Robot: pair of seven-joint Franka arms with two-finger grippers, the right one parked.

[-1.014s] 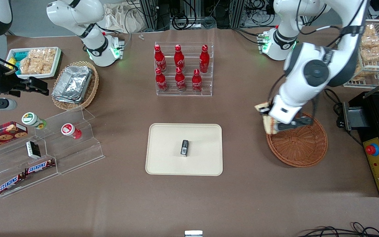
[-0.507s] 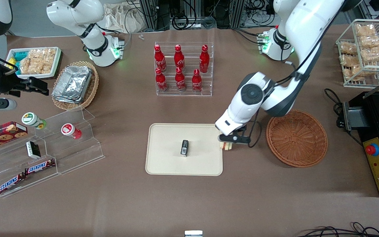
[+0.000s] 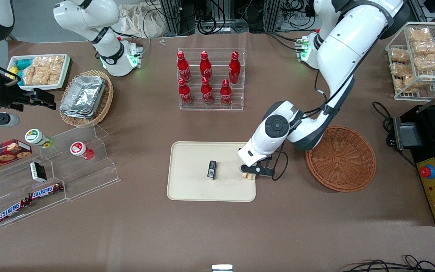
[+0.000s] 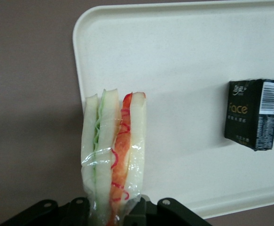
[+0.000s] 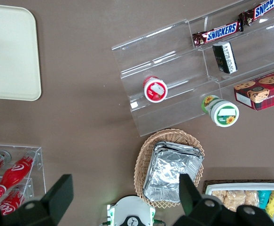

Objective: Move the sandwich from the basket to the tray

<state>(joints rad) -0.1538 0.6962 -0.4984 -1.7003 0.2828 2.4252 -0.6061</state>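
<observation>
Half a second ago the gripper (image 3: 249, 172) held the sandwich (image 3: 246, 175) at the tray's (image 3: 191, 189) edge nearest the basket (image 3: 340, 158); now both have moved a little farther over the tray and nearer the front camera, and a second ago they were still at the basket's rim. The arm now reaches low from the basket toward the tray. Fingers are pinched on the sandwich's lower end, and the wrist view shows it (image 4: 112, 150) upright in clear wrap, green and red layers facing the camera, above the tray's (image 4: 183, 56) corner region; whether it touches the tray surface I cannot tell. A small black box (image 3: 212, 169) lies near the tray's middle, apart from the sandwich, with a barcode on one end in the wrist view (image 4: 252, 113). The basket sits beside the tray toward the working arm's end, with nothing visible inside. Farther from the front camera than the tray, a clear rack (image 3: 211, 104) holds six red bottles (image 3: 206, 79). Toward the parked arm's end, a tan oval basket (image 3: 106, 98) holds foil trays (image 3: 83, 95), a white tray (image 3: 65, 70) holds packaged snacks, and a clear stepped stand (image 3: 89, 177) carries two cups, a cookie box, a small dark pack and two Snickers bars (image 3: 28, 200). A wire rack (image 3: 419, 87) with snack bags stands at the working arm's end.
</observation>
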